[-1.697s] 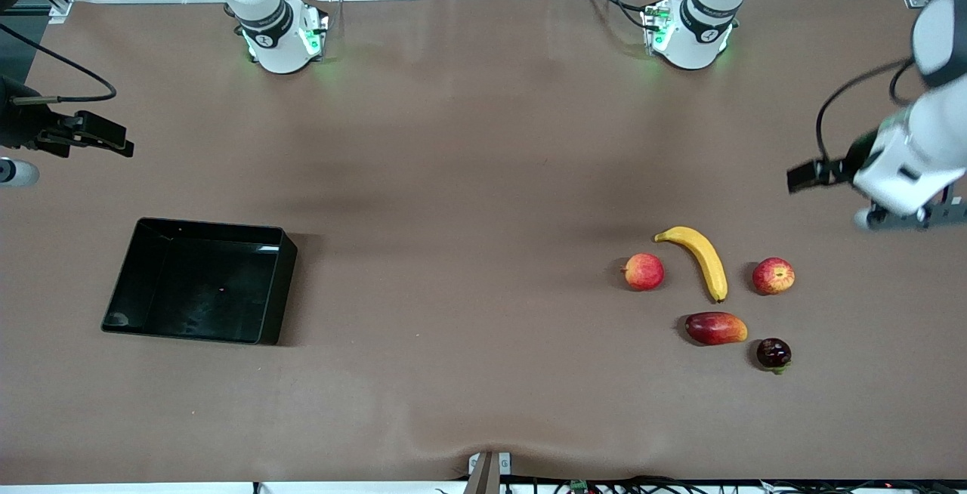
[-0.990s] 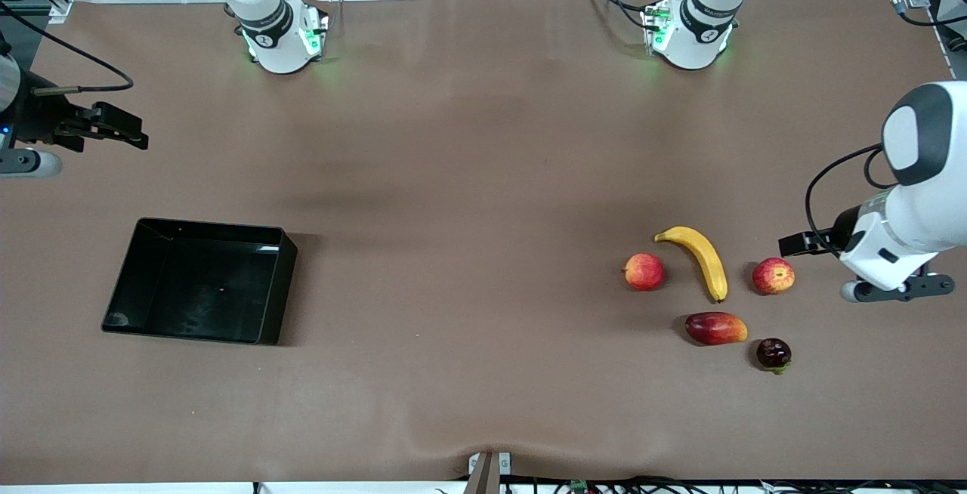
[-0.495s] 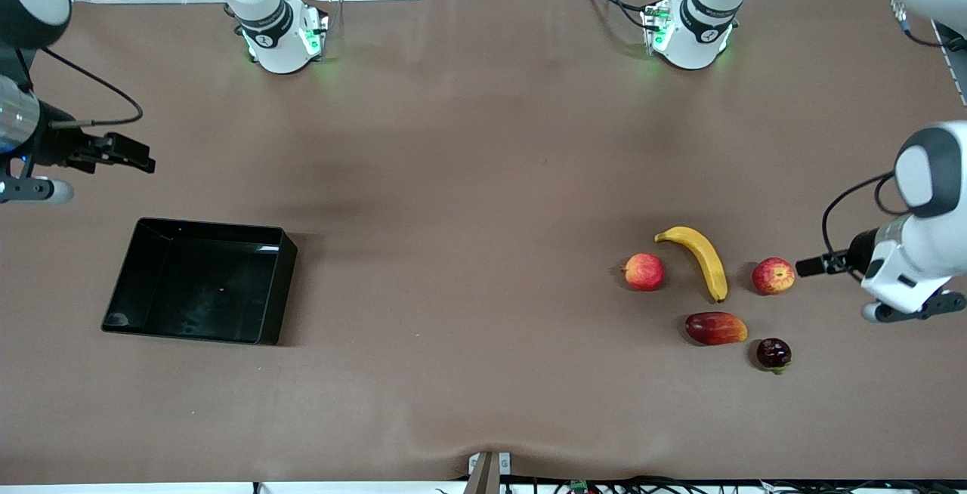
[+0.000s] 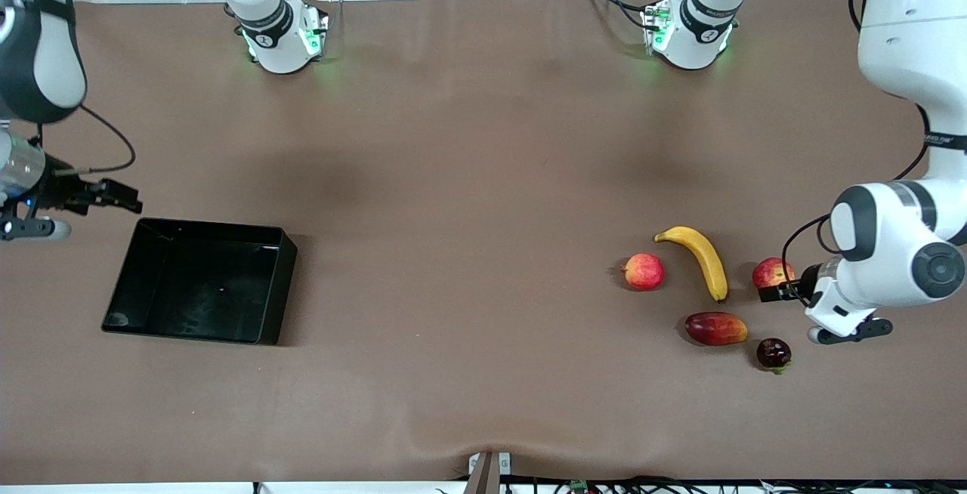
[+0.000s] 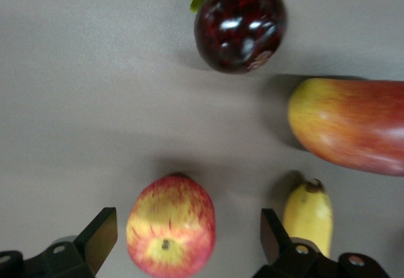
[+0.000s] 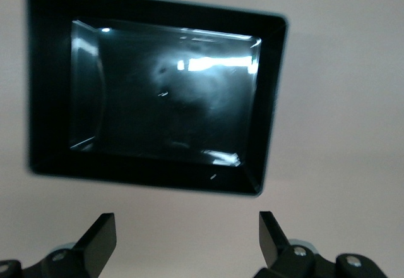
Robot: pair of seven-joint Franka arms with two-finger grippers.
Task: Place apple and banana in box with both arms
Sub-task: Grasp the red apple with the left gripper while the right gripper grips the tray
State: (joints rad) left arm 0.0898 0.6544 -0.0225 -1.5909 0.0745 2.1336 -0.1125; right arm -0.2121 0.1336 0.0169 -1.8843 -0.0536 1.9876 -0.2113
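Note:
The apple (image 4: 770,270), red streaked with yellow, lies on the table beside the banana (image 4: 703,258), toward the left arm's end. My left gripper (image 4: 778,292) is low at the apple and open. In the left wrist view the apple (image 5: 170,230) lies between the two spread fingers of the left gripper (image 5: 187,235), not touching either, and the banana's tip (image 5: 308,216) is just outside one finger. The black box (image 4: 282,282) stands empty toward the right arm's end. My right gripper (image 4: 115,196) is open and empty over the table beside the box's corner. In the right wrist view it (image 6: 186,230) faces the box (image 6: 268,101).
A smoother pinkish-red round fruit (image 4: 644,271) lies beside the banana. An oblong red mango-like fruit (image 4: 715,328) and a dark red plum (image 4: 773,353) lie nearer the front camera; both also show in the left wrist view, the mango (image 5: 350,123) and the plum (image 5: 240,25).
My left gripper has come down and inward from the table's end to the apple. My right gripper has moved nearer to the box. The fruits and box have not moved.

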